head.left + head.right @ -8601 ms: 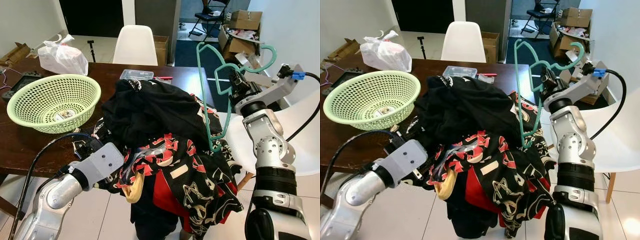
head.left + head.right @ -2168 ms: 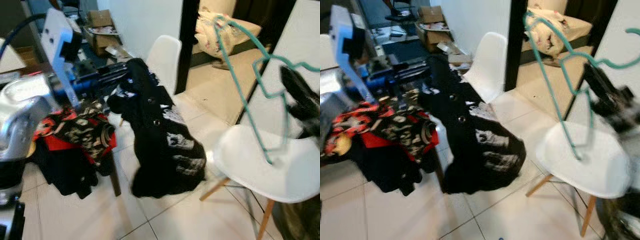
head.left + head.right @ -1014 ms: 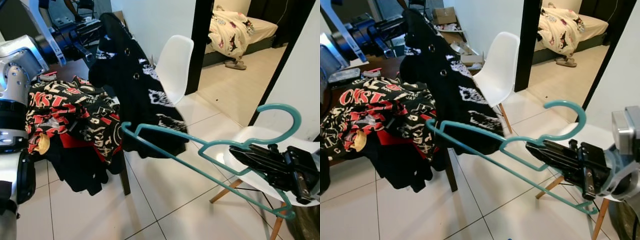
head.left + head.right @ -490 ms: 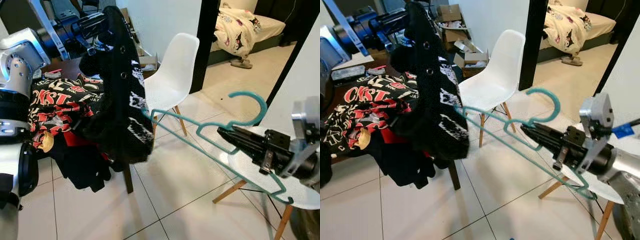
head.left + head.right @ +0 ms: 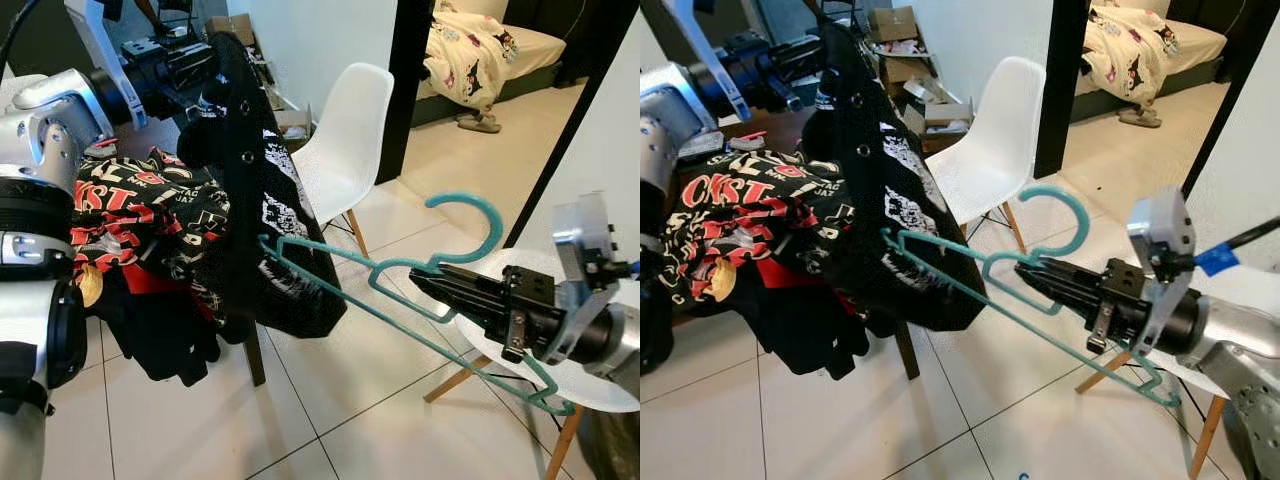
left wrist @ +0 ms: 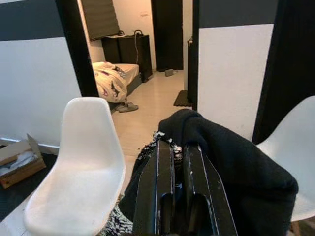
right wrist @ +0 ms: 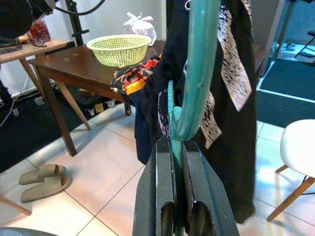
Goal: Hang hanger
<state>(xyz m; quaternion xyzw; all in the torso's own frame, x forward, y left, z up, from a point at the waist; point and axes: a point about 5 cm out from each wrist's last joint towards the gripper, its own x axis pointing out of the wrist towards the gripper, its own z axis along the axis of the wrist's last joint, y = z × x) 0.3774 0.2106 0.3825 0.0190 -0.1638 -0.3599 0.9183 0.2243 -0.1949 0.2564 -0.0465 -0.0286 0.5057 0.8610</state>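
A teal plastic hanger [image 5: 400,290] is held upright in the air, its hook [image 5: 470,225] pointing up. My right gripper [image 5: 425,283] is shut on its neck, low at the right; the right wrist view shows the hanger [image 7: 197,73] between the fingers [image 7: 165,162]. My left gripper [image 5: 205,60] is raised at the upper left, shut on the top of a black printed garment [image 5: 265,210] that hangs down from it. The hanger's far arm tip [image 5: 265,243] touches the garment's front. In the left wrist view the black cloth [image 6: 231,167] bunches at the fingertips [image 6: 165,152].
A dark table carries a heap of red and black clothes [image 5: 130,220] behind the garment. One white chair [image 5: 345,140] stands by the wall and another white chair [image 5: 590,385] sits under my right arm. A doorway opens onto a bedroom [image 5: 470,50]. A green basket [image 7: 120,49] rests on the table.
My right gripper has carried the hanger leftward and a little lower, so its arm tip now meets the garment. The black garment has swung outward to the right, towards the hanger.
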